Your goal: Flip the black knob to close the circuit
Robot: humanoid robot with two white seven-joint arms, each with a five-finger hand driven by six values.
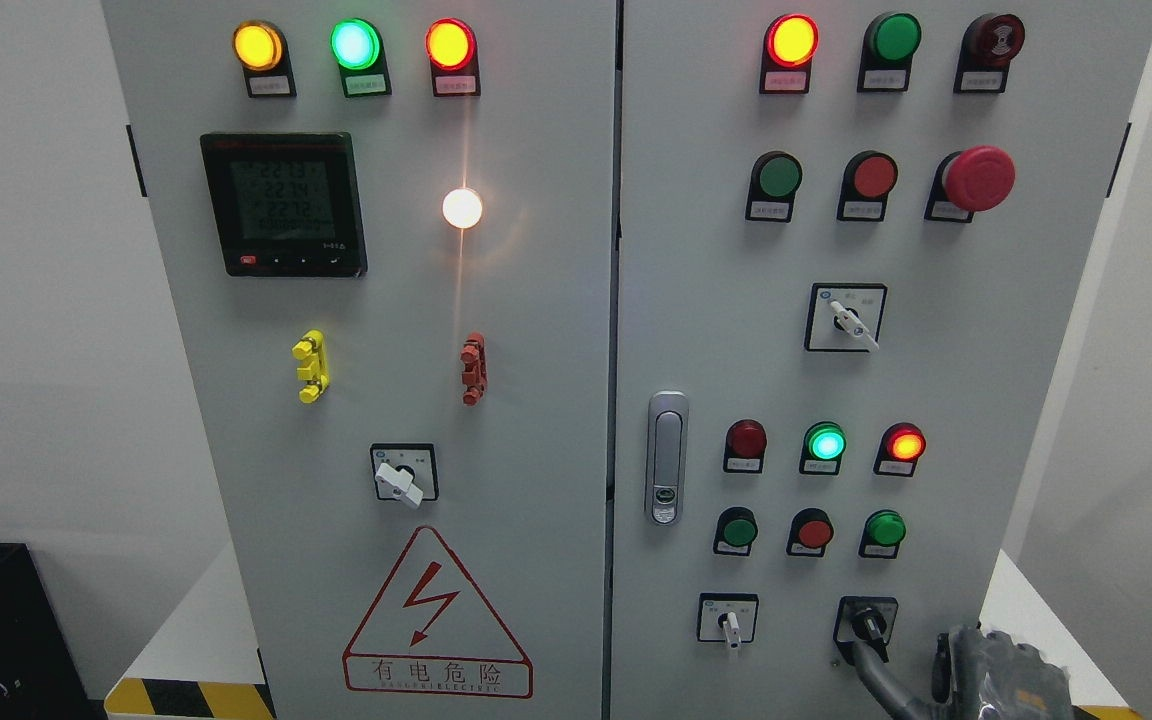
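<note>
The black knob (868, 625) sits on a black square plate at the lower right of the grey cabinet's right door, its handle pointing down. My right hand (898, 655) comes in at the bottom right corner, mostly cut off by the frame edge. One grey finger (871, 672) stretches up and left and touches the lower edge of the knob plate. Another finger stands upright to the right of it. The fingers are spread and hold nothing. My left hand is out of view.
A white-handled selector (730, 625) sits left of the black knob. Above them are rows of red and green push buttons and lit lamps. A door latch (667, 458) is on the right door's left edge. A red mushroom stop button (976, 179) juts out at upper right.
</note>
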